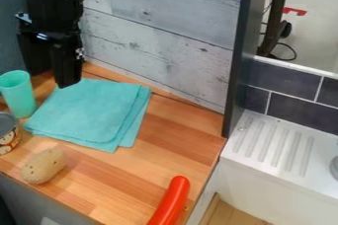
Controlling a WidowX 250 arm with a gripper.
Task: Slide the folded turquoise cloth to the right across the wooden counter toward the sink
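Wooden surface [155, 162]: folded turquoise cloth [89, 113]; tapered mint-green cup [19, 94] beside it; black claw [63, 81] near the cloth, open.

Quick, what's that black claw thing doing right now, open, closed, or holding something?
Gripper: it's open; no held thing can be made out. It hangs down by the cloth.

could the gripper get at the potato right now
Probably yes: the potato lies uncovered on the counter, and only the flat cloth seems to lie between it and the gripper. The can stands near the potato, so some care may help.
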